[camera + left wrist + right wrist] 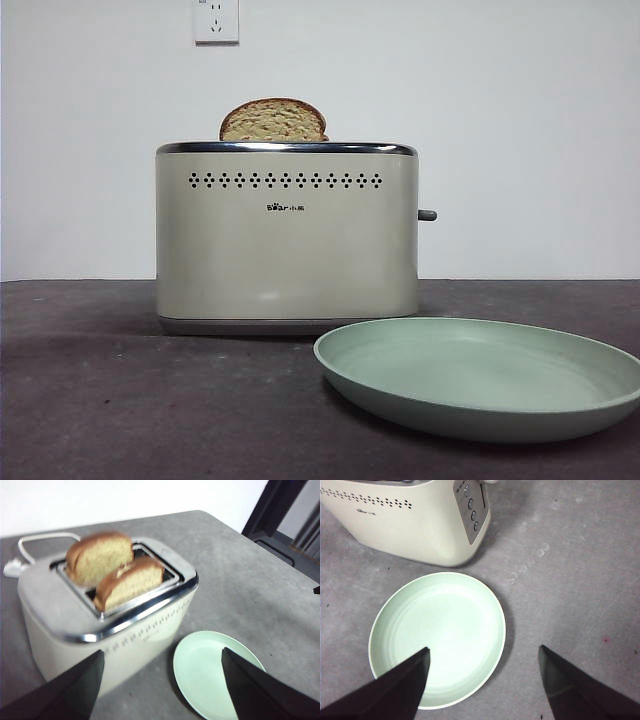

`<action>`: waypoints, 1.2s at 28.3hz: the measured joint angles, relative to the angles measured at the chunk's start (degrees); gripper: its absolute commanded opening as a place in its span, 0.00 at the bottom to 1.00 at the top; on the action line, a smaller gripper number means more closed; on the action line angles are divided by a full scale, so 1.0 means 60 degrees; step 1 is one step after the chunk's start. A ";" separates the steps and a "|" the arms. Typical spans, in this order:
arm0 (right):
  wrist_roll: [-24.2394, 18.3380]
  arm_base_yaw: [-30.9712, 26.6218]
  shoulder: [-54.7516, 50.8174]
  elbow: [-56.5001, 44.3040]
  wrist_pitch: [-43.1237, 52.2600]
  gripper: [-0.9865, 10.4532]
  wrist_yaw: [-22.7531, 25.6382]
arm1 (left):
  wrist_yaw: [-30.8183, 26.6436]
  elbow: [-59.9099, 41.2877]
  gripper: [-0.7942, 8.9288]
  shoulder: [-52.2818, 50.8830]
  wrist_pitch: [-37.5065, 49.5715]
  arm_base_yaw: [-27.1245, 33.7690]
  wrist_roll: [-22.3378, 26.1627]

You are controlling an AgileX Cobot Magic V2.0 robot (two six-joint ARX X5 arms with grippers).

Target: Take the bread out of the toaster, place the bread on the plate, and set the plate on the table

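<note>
The table [120,400] carries everything, and nothing has been lifted yet. The toaster [287,235] stands upright mid-table with its slots facing up, which suits a grab from above. The plate [480,375] lies flat on the table just beside the toaster's front corner, apart from it, probably set close so the carry is short.

Two slices stand on edge in the slots. The bread [97,557] sits in the far slot, rising higher; the second slice [131,581] sits lower in the near slot.

The left gripper [162,680] hangs above the toaster and plate, jaws spread wide and empty. The right gripper [484,680] hangs over the plate's edge, jaws likewise apart, holding nothing.

The front view shows only one domed top above the chrome rim, and neither arm. The lower halves of both slices are sunk in the slots. The left wrist view is blurred, so crust detail is hard to read. A white cord [37,540] behind the toaster is partly hidden.
</note>
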 measured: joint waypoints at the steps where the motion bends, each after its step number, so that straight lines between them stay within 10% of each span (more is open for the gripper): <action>1: 0.0000 -0.0004 0.0000 0.0000 0.0004 0.39 0.0000 | -0.0007 0.0200 0.48 0.0291 0.0098 -0.0073 0.0076; 34: 0.0004 0.0000 0.0000 0.0000 -0.0109 0.39 -0.0004 | -0.2568 0.4135 0.48 0.6528 0.0441 -0.2390 0.3333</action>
